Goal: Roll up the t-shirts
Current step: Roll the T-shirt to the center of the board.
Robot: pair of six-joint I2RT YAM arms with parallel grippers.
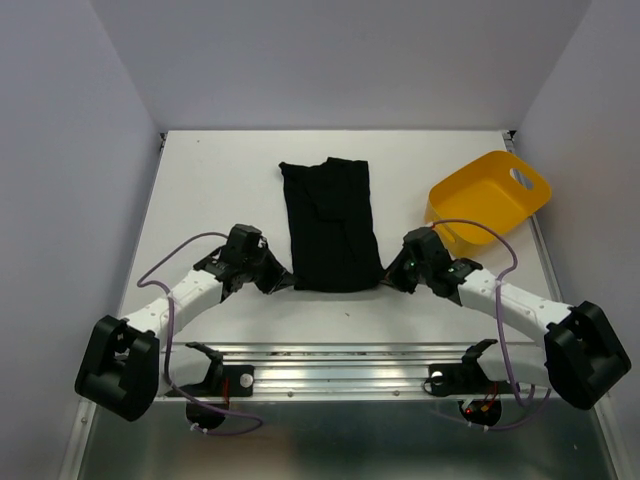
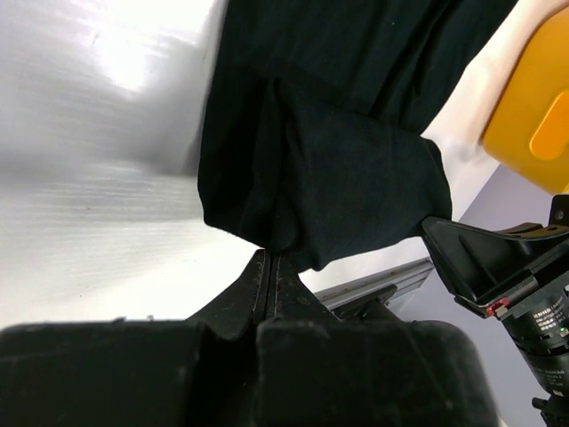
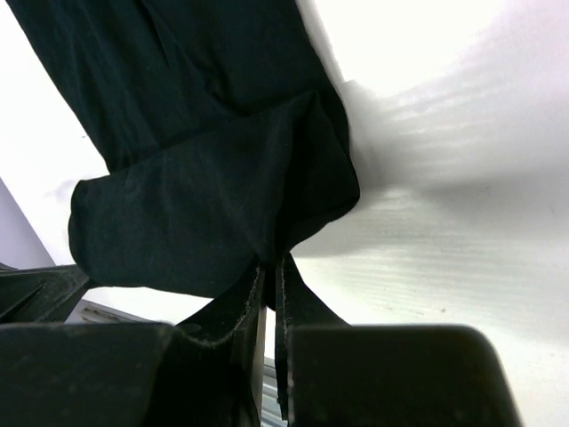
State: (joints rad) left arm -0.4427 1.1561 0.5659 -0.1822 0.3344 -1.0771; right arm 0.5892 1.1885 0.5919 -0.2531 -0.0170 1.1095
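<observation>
A black t-shirt (image 1: 331,222) lies folded into a long strip on the white table, running away from the arms. My left gripper (image 1: 283,281) is shut on its near left corner, and my right gripper (image 1: 388,272) is shut on its near right corner. In the left wrist view the gripper (image 2: 269,255) pinches the t-shirt (image 2: 329,169), whose near end curls upward. The right wrist view shows the other gripper (image 3: 273,262) pinching the lifted hem of the t-shirt (image 3: 204,178).
A yellow plastic tub (image 1: 490,197) sits tilted at the right, close to the right arm; it also shows as a yellow tub (image 2: 533,116) in the left wrist view. The metal rail (image 1: 340,365) runs along the near edge.
</observation>
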